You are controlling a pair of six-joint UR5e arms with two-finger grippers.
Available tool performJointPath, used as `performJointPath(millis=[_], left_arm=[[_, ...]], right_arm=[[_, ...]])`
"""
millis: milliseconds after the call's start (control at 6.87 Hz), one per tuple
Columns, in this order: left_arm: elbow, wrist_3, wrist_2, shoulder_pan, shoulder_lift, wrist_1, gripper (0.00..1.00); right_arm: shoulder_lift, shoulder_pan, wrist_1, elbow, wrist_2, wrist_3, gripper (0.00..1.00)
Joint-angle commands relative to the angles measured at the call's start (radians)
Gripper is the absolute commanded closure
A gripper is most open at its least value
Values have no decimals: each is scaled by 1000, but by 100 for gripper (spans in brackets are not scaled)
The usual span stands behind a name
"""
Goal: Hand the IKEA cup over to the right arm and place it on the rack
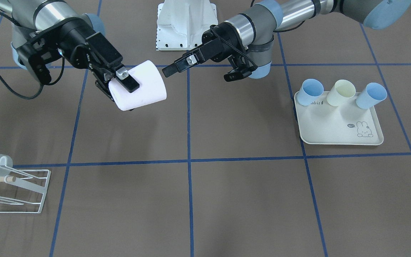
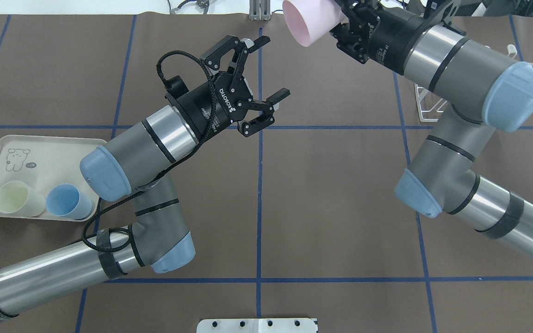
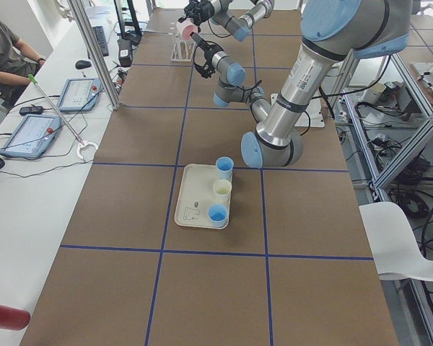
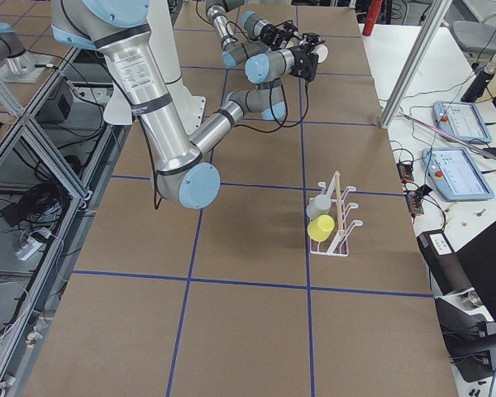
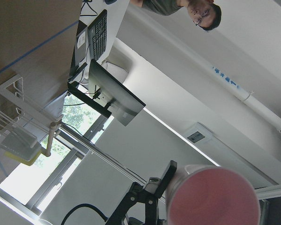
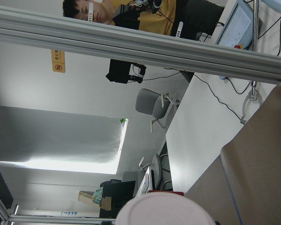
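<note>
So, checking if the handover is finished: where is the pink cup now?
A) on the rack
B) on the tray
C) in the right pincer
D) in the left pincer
C: the right pincer is shut on the pink cup in mid-air, while the left pincer stands open and empty.

From the front-facing view, my right gripper point(image 1: 126, 81) holds the pale pink plastic cup point(image 1: 145, 89) at upper left, with my left gripper point(image 2: 274, 67) just right of it, not touching. The white wire-frame rack point(image 1: 30, 189) sits at lower left. The cream rectangular tray point(image 1: 334, 125) lies at right, with three pastel cups point(image 1: 341, 92) along its upper rim.
</note>
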Motion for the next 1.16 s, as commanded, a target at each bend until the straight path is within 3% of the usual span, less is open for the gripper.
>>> performJointPath(millis=[0, 291, 582, 728, 1019], left_arm=[[-25, 119, -6, -2, 29, 4, 0], [-88, 283, -7, -4, 61, 116, 0], [-183, 402, -15, -4, 72, 328, 0], [-219, 439, -15, -4, 104, 349, 0], [-422, 642, -16, -4, 246, 550, 0]], right_arm=[[-109, 61, -32, -2, 0, -195, 100], [-177, 118, -179, 7, -11, -380, 100], [-275, 162, -233, 10, -57, -599, 100], [-309, 178, -270, 13, -84, -677, 100], [-353, 178, -345, 23, -194, -794, 100]])
